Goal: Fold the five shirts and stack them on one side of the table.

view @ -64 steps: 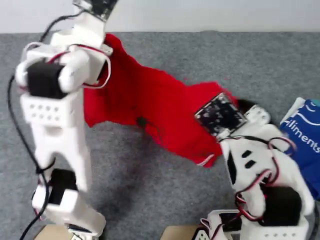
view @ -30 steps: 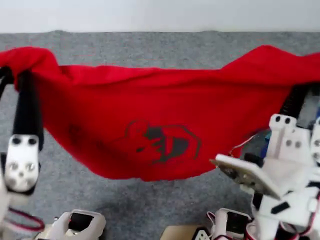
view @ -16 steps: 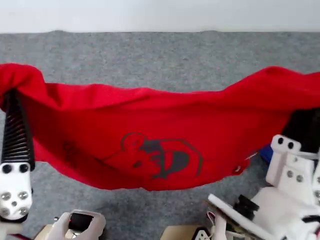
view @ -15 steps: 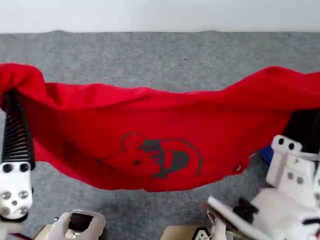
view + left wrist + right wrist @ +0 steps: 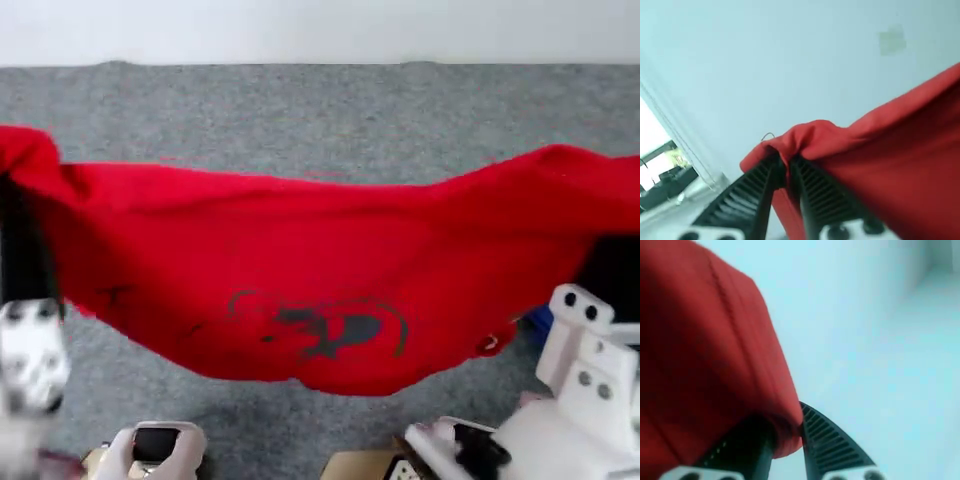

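Note:
A red shirt [image 5: 320, 270] with a dark print hangs spread wide above the grey table, held up at both ends. My left gripper [image 5: 786, 170] is shut on one bunched corner of the red shirt [image 5: 880, 165], at the left edge of the high view. My right gripper [image 5: 790, 432] is shut on the other corner of the red shirt [image 5: 705, 365], at the right edge of the high view. The cloth sags in the middle and hides much of the table behind it.
A bit of a blue bag [image 5: 540, 320] peeks out under the red cloth at the right. The grey table [image 5: 320, 110] lies bare beyond the shirt. White arm parts [image 5: 590, 390] stand at the near right.
The red shirt was lifted off the table and stretched wide between both grippers. It has been raised much higher, as both arms moved up.

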Available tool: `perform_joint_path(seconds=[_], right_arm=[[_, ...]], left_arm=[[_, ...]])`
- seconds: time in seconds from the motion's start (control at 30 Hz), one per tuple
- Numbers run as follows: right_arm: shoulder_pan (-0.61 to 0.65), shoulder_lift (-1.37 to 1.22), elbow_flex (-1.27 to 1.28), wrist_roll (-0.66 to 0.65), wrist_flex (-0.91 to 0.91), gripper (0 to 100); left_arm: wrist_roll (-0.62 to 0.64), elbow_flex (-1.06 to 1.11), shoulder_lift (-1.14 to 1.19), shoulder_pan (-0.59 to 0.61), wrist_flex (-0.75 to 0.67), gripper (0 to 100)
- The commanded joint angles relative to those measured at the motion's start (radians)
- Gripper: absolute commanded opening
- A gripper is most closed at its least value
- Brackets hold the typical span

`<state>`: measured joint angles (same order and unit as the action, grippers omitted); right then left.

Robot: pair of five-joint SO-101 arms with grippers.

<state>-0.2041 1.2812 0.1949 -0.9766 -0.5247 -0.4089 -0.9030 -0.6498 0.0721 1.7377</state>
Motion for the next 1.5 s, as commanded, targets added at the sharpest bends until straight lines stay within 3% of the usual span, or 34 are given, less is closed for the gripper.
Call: perform_joint_path(seconds=[0.0, 0.23, 0.37, 0.63, 0.87, 0.97, 1.1, 1.47], right_arm=[[-0.007, -0.062, 0.068, -0.009, -0.005, 1.0], [0.097, -0.157, 0.249, -0.071, -0.004, 1.0], [0.174, -0.213, 0.376, -0.114, -0.001, 1.0], [0.196, -0.381, 0.608, -0.114, 0.358, 1.0], [0.196, -0.610, 0.637, -0.114, 0.661, 1.0], [0.197, -0.723, 0.631, -0.114, 0.776, 1.0], [0.211, -0.881, 0.592, -0.112, 0.889, 1.0], [0.234, -1.294, 0.222, -0.112, 0.912, 1.0]], left_arm=[[-0.009, 0.151, 0.003, 0.043, 0.012, 0], [-0.009, 0.570, 0.012, 0.071, -0.028, 0], [-0.009, 0.854, 0.012, 0.071, -0.126, 0], [-0.009, 1.317, 0.012, 0.071, -0.591, 0], [-0.008, 1.549, 0.015, 0.080, -0.970, 0], [-0.005, 1.572, 0.063, 0.094, -1.076, 0], [-0.002, 1.484, 0.238, 0.123, -1.112, 0], [-0.002, 1.021, 0.770, 0.120, -1.108, 0]])
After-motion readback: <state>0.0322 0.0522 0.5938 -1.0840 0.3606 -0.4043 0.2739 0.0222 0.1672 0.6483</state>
